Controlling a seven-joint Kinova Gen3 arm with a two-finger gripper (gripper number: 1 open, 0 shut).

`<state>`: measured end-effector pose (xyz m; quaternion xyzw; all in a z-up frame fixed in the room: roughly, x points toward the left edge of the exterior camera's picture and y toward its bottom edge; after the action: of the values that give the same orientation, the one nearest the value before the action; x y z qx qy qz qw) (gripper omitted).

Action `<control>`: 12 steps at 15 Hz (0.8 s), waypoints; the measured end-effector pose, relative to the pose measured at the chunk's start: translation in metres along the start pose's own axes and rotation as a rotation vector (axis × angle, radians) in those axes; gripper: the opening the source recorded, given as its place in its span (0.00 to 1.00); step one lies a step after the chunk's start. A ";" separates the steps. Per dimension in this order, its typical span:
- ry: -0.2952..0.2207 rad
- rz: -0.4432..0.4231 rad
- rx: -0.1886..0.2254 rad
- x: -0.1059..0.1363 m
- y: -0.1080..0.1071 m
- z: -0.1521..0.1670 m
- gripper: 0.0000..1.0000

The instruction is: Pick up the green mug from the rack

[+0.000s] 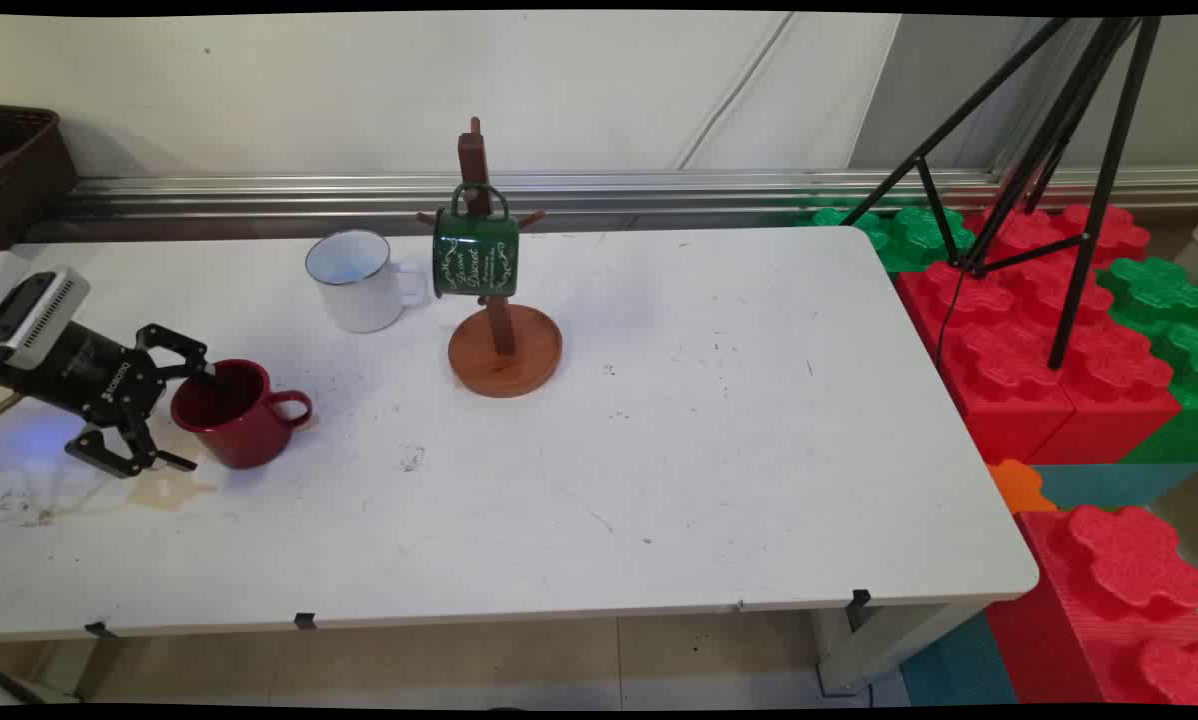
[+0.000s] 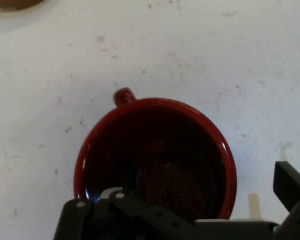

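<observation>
A dark red mug (image 1: 244, 415) stands upright on the white table (image 1: 659, 450) at the left, its handle pointing right. My gripper (image 1: 197, 418) reaches in low from the left and is open, straddling the mug's left wall. One finger dips inside the rim and the other stays outside on the near side. In the hand view the red mug (image 2: 155, 160) fills the middle, its handle at the top. One of the fingers (image 2: 115, 196) sits inside the cup, and my gripper (image 2: 200, 202) spans its near wall.
A white enamel mug (image 1: 356, 280) stands behind the red one. To its right a wooden mug tree (image 1: 505, 350) carries a green mug (image 1: 476, 255). A brown basket (image 1: 19, 160) sits at the far left; a black tripod (image 1: 1049, 150) and foam blocks (image 1: 1039, 350) stand right of the table.
</observation>
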<state>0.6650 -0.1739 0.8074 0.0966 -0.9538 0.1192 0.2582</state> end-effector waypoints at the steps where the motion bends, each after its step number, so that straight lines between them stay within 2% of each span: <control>1: 0.004 0.002 0.002 0.002 -0.001 -0.001 1.00; 8: 0.033 0.012 0.017 0.012 -0.003 -0.016 1.00; 12: 0.055 -0.011 0.020 0.013 -0.002 -0.033 1.00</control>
<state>0.6704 -0.1680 0.8422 0.1010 -0.9446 0.1300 0.2838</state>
